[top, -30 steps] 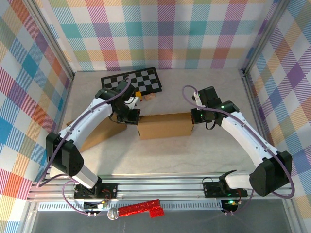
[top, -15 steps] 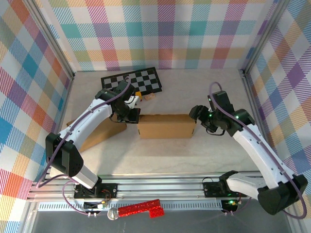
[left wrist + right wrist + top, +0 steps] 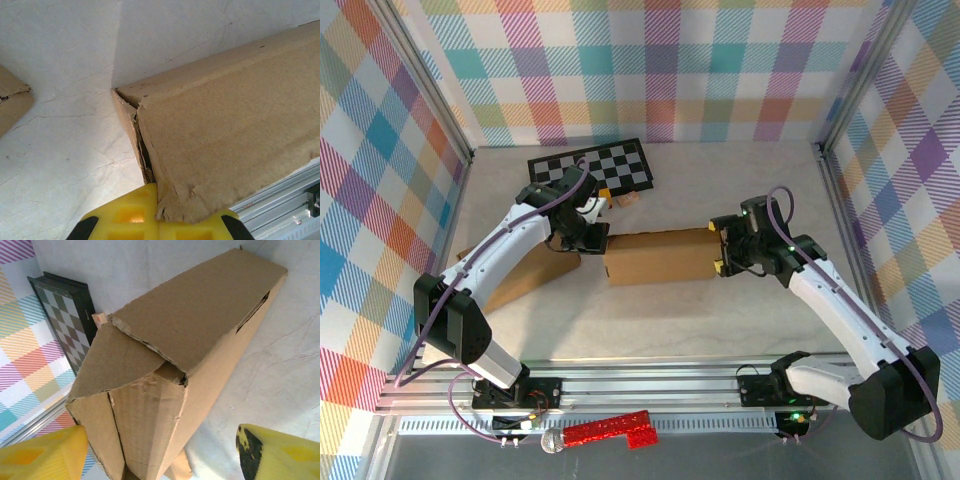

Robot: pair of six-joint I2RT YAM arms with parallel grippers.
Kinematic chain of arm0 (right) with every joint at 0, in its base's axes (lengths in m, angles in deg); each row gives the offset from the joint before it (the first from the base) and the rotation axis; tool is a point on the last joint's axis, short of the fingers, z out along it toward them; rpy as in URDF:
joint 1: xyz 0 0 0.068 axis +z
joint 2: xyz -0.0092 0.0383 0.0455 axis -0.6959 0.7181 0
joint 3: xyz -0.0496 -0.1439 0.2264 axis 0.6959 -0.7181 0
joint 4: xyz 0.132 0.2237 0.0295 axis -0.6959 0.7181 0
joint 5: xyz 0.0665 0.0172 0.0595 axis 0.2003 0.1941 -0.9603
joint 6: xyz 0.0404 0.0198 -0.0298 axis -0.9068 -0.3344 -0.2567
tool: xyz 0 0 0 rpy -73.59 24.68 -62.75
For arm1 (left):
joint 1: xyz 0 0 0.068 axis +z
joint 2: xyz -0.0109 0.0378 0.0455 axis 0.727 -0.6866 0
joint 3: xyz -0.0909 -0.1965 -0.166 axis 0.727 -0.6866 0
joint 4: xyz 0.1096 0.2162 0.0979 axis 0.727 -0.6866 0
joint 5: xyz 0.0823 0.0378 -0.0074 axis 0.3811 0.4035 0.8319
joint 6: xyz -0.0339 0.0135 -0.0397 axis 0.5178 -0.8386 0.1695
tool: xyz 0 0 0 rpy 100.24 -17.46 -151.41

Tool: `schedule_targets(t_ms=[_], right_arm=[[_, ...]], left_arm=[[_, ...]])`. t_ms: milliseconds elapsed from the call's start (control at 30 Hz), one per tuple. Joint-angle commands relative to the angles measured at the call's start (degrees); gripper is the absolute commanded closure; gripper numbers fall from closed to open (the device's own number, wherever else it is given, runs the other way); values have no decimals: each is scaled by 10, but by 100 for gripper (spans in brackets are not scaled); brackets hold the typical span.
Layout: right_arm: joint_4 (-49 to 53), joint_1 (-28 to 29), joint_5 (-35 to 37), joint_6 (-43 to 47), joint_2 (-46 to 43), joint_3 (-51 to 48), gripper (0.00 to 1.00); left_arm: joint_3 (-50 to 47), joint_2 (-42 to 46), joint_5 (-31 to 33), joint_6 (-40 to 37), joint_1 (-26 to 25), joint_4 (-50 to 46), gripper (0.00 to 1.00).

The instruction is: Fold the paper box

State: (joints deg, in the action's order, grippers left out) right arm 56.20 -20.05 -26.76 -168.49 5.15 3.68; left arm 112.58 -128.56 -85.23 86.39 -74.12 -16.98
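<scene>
Left gripper [image 3: 590, 236] is clamped shut on the left end of the paper box [image 3: 660, 258]. On the left wrist cam I see the yellow fingers [image 3: 125, 217] at the bottom of frame, with the torn edge of a cardboard panel [image 3: 225, 125] running down between them. That corner is ragged and a dark gap shows along the seam.

A second flat cardboard piece [image 3: 525, 275] lies on the table [image 3: 670, 330] under the left arm, to the left of the gripper. A checkerboard [image 3: 590, 168] sits behind it at the back, with a small wooden block [image 3: 626, 200] just beside its near right corner.

The box itself lies lengthwise across mid-table, its long side facing me, between the two grippers.

Right gripper [image 3: 722, 252] is at the box's right end with its jaws wide open. On the right wrist cam its fingers [image 3: 45, 452] stand one on each side of that end, and I see no contact. The end flaps [image 3: 145, 405] are creased and only partly tucked, and the top panel [image 3: 200, 315] is lifted a little off the side wall. I can't tell whether the far end is closed.
</scene>
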Motion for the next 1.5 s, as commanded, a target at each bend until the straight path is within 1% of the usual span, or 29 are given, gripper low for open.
schedule_targets(t_ms=[0, 33, 100, 167, 233, 333, 400, 500, 667, 733, 800, 833, 967, 1000, 1067, 1133, 1200, 1300, 1367, 1400, 1467], right_arm=[[-42, -6, -4, -25, -8, -17, 24], [-48, -6, 0, -18, -13, -16, 25], [-28, -9, 9, 12, -20, 9, 26], [-16, -9, 17, 38, -27, 31, 25], [0, -9, 21, 46, -30, 46, 24], [-19, -8, 13, 31, -30, 27, 20], [-37, -9, 6, 5, -31, 4, 17], [-41, -8, -6, -25, -28, -10, 15], [-52, -9, -16, -36, -17, -22, 16], [-56, -10, -25, -33, -7, -26, 20], [-56, -11, -29, -27, 0, -31, 22], [-58, -10, -31, -26, 2, -37, 24], [-68, -15, -30, -8, 4, -52, 38], [-63, -15, -30, -1, 4, -52, 40], [-53, -15, -30, 11, 3, -55, 46], [-45, -15, -31, 16, 1, -62, 49], [-36, -15, -30, 20, -4, -71, 51], [-31, -15, -28, 22, -11, -86, 54], [-28, -15, -28, 23, -14, -90, 54], [-26, -15, -28, 24, -13, -89, 54], [-24, -15, -28, 28, -11, -89, 55]], left_arm=[[-10, -7, -2, -4, -1, -23, 100], [-9, -7, -2, -4, -1, -25, 100], [-8, -7, -1, -4, -1, -26, 100], [-7, -7, -1, -4, -1, -28, 100], [-6, -7, 0, -3, -1, -29, 100], [-6, -7, 0, -1, -1, -28, 100], [-6, -7, 0, -1, -1, -29, 100], [-3, -7, 0, -1, -1, -30, 100], [-3, -8, 1, 0, -2, -29, 100], [-3, -9, 0, 1, -2, -27, 100], [-2, -8, -1, 1, -2, -27, 100], [-1, -8, -1, 1, -2, -28, 100], [2, -1, -2, 6, -2, -32, 100], [2, 2, -6, 10, -2, -32, 98], [0, 11, -18, 24, -1, -31, 80], [-7, 25, -33, 49, 3, -21, 73], [-13, 43, -55, 79, 12, -9, 62], [-20, 74, -95, 131, 32, 19, 56], [-21, 87, -107, 162, 47, 31, 48], [-23, 90, -113, 173, 54, 35, 46], [-28, 88, -121, 184, 67, 39, 46]])
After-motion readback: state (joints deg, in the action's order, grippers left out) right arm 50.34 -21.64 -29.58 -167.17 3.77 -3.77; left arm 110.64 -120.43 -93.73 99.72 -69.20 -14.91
